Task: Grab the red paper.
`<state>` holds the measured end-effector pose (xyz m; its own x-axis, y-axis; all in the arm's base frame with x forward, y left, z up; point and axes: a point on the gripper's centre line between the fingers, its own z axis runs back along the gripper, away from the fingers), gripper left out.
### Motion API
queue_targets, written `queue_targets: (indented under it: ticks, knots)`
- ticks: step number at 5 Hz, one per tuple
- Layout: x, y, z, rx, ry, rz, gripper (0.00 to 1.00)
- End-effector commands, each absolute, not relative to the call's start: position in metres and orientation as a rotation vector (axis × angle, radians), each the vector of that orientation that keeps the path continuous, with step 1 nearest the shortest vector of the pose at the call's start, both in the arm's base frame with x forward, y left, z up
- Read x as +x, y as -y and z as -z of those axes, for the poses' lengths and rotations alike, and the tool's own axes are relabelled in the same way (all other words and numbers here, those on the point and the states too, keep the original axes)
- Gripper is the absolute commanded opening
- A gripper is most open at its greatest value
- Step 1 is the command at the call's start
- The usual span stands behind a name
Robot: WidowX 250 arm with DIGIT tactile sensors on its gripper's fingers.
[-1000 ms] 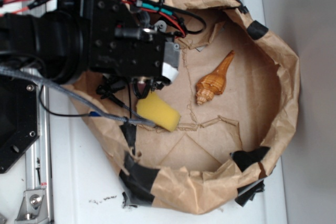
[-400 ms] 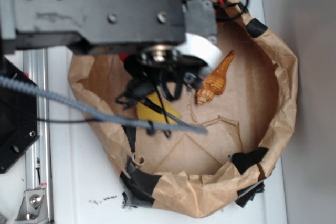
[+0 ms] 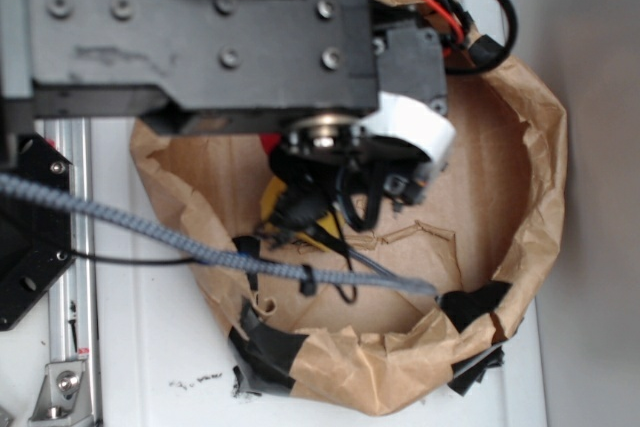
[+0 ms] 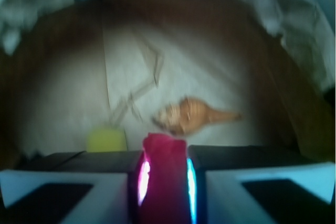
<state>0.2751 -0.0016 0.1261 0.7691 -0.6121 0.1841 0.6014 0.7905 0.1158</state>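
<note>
In the wrist view my gripper (image 4: 164,174) is shut on the red paper (image 4: 164,166), a red wad pinched between the two dark fingers and sticking up past their tips. It hangs above the brown paper floor, with the yellow sponge (image 4: 106,139) below left and the orange-brown seashell (image 4: 191,115) just beyond. In the exterior view the arm (image 3: 200,37) covers the upper left of the nest; only a sliver of red (image 3: 270,139) shows under it, and a bit of the sponge (image 3: 272,197).
A crumpled brown paper nest (image 3: 545,147) with black tape patches rings the work area. A grey braided cable (image 3: 200,252) and black wires hang across its front left. A metal rail (image 3: 70,247) runs along the left.
The arm has risen toward the camera and swung right, now hiding the seashell and most of the sponge. The hanging cable has shifted right with it.
</note>
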Motion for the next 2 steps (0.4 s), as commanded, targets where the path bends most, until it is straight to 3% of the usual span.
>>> queue_targets:
  ticks: [1, 2]
  knots:
    - [0.3106, 0.0324, -0.1428, 0.116, 0.349, 0.371, 0.00]
    - [0.3068, 0.0304, -0.1384, 0.085, 0.316, 0.319, 0.00]
